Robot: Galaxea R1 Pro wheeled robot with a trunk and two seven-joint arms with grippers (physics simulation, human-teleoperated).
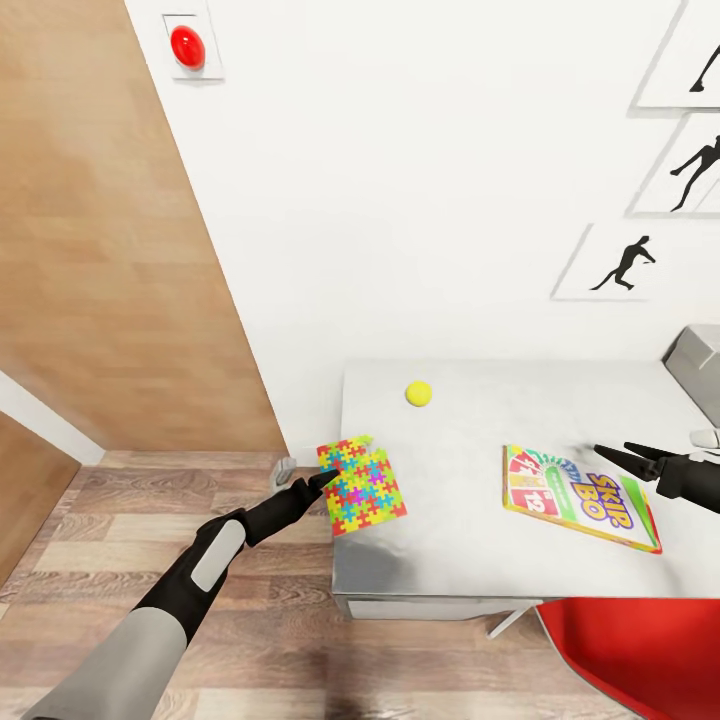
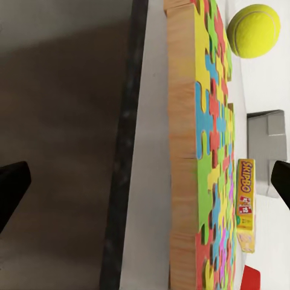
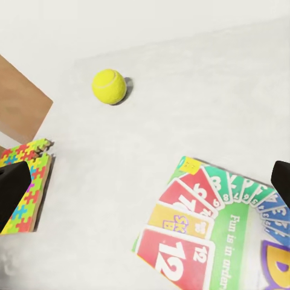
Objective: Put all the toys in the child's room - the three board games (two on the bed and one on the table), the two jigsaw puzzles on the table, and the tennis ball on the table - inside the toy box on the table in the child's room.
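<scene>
My left gripper (image 1: 322,481), jaws spread, at multicoloured jigsaw puzzle stack (image 1: 361,486) on grey table (image 1: 470,550) left edge; next: close, lift.

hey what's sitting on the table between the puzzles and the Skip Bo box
Nothing: in the head view, bare grey table separates the jigsaw puzzles from the SKIP BO box. The tennis ball lies farther back, nearer the wall.

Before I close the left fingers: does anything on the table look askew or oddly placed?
Yes: the puzzles lie stacked at the table's left end, hanging over its edge and skewed, upper square offset from lower. The SKIP BO box also lies askew. The ball sits loose.
</scene>
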